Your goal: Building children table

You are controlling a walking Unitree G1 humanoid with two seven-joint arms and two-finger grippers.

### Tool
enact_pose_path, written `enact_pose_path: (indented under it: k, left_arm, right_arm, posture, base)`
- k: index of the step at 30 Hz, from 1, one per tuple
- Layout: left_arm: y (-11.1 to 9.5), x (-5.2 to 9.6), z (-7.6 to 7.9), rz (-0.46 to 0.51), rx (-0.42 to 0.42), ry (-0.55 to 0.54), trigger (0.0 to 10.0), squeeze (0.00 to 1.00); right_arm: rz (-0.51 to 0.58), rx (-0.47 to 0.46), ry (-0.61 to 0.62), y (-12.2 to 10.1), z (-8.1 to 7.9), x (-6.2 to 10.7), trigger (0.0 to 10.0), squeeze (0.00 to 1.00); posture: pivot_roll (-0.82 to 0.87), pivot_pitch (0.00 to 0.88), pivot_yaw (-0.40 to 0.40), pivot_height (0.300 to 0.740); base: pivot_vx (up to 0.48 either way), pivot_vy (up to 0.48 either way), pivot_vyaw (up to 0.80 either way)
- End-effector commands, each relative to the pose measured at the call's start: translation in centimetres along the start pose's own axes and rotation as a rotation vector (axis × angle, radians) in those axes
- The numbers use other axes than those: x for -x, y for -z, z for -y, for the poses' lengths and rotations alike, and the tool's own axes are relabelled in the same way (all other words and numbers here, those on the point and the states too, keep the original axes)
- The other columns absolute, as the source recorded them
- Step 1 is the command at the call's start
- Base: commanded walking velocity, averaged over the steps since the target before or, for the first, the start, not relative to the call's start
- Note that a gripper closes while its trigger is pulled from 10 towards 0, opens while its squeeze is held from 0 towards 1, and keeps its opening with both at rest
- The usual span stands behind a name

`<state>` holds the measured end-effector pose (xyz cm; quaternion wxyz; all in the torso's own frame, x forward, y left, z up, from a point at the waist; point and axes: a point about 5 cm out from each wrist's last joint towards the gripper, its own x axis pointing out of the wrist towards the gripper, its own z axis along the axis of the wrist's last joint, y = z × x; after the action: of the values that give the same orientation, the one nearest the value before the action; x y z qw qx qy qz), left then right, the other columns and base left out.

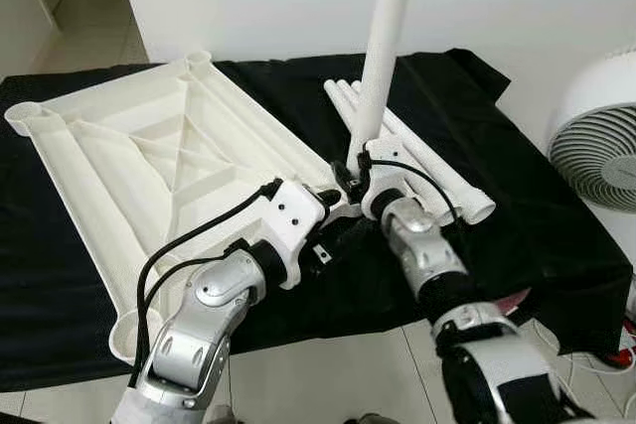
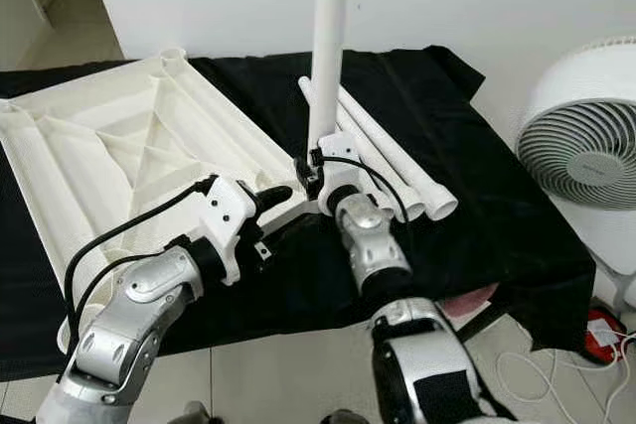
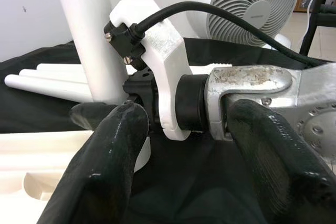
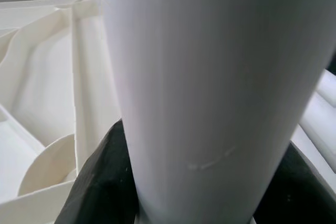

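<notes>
Tabletop, white ribbed plastic (image 1: 149,161), lies upside-down on black-draped bench (image 1: 537,235). Right tool (image 1: 356,168) clamps white tube leg (image 1: 383,57) upright at near corner socket; left tool (image 1: 323,201) open beside. 3 spare legs (image 1: 437,181) beside tabletop, unfitted.

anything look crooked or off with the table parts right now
Nothing stands out. The tabletop lies upside down on the black cloth, the right gripper holds one leg upright at its near corner, and spare legs lie beside it.
</notes>
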<state>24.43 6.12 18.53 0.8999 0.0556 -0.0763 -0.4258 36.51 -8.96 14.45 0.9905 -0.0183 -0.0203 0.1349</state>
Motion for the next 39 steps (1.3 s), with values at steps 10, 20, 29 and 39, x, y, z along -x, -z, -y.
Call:
enact_pose_path:
  k: [10,20,29,39]
  left_arm:
    - [0.3,0.0,0.0,-0.02,0.001,-0.039,10.0,0.0]
    - [0.4,0.0,0.1,-0.024,0.01,-0.034,10.0,0.0]
    - [0.4,0.1,0.1,-0.025,0.011,-0.036,10.0,0.0]
    - [0.3,0.0,-0.1,-0.024,0.006,-0.042,10.0,0.0]
  right_arm:
    - [-0.012,-0.054,0.186,0.4,-1.4,1.6,10.0,0.0]
    - [-0.014,-0.055,0.181,0.0,-2.2,2.5,10.0,1.0]
    - [0.029,-0.077,0.087,-0.4,-2.0,2.6,10.0,1.0]
    - [-0.001,0.065,-0.281,-0.9,0.4,1.3,10.0,0.0]
  posture:
    - [-0.03,0.033,-0.002,0.74]
    - [-0.03,0.03,-0.002,0.74]
    - [-0.03,0.028,-0.003,0.74]
    - [-0.04,0.045,0.004,0.74]
  base:
    - [0.0,0.0,0.0]
    - [0.0,0.0,0.0]
    - [0.0,0.0,0.0]
    - [0.0,0.0,0.0]
